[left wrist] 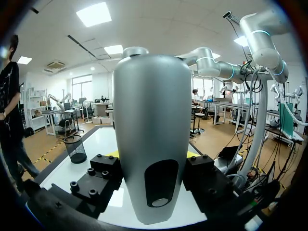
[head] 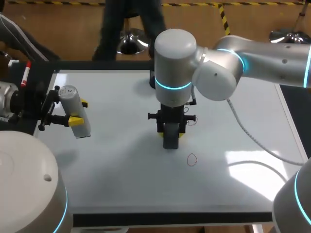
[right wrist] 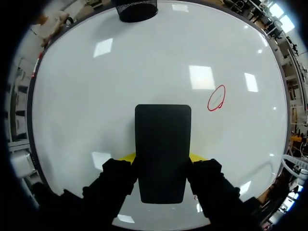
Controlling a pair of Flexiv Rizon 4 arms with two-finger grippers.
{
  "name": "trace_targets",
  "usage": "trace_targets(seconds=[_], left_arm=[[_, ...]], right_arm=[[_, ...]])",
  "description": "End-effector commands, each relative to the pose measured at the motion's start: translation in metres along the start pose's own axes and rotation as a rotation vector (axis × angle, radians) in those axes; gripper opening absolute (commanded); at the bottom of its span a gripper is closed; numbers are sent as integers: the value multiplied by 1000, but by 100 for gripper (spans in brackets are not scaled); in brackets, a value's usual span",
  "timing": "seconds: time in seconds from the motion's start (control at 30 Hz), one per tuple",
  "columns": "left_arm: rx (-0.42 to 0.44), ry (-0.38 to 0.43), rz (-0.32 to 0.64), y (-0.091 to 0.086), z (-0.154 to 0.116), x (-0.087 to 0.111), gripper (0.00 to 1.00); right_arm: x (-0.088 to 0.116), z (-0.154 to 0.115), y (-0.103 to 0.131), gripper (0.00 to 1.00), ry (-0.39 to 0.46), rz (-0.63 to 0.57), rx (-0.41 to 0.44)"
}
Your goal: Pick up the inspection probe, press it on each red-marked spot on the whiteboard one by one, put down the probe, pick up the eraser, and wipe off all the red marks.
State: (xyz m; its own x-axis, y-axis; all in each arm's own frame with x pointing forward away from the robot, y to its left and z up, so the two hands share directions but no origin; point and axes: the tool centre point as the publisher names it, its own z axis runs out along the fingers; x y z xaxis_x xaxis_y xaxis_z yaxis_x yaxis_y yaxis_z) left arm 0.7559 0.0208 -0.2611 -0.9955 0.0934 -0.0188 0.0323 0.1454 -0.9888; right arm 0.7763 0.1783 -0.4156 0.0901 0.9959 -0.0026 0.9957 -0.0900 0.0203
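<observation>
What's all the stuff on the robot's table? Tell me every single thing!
whiteboard: one, white, covering the table.
probe: one, silver-grey, held over the whiteboard's left side.
eraser: one, black, held at the whiteboard's middle.
red mark: one clear loop, red, on the whiteboard near the eraser; maybe another bit closer in, too hidden to tell.
basket: one, black mesh, at the whiteboard's far edge.
marker: one, white with a red cap, beside the whiteboard's left edge.
left gripper: one, black with yellow tips, shut on the probe.
right gripper: one, black with yellow tips, shut on the eraser.
</observation>
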Motion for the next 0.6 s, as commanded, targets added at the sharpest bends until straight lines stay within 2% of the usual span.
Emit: trace_targets(seconds=[0.03, 0.2, 0.6], left_arm=[[2, 1, 3, 0, -1, 0, 0], [2, 1, 3, 0, -1, 0, 0], [2, 1, 3, 0, -1, 0, 0]], right_arm=[[5, -15, -5, 0, -1, -9, -22], [20, -19, -9, 0, 3, -32, -32], [51, -9, -12, 0, 16, -68, -13]])
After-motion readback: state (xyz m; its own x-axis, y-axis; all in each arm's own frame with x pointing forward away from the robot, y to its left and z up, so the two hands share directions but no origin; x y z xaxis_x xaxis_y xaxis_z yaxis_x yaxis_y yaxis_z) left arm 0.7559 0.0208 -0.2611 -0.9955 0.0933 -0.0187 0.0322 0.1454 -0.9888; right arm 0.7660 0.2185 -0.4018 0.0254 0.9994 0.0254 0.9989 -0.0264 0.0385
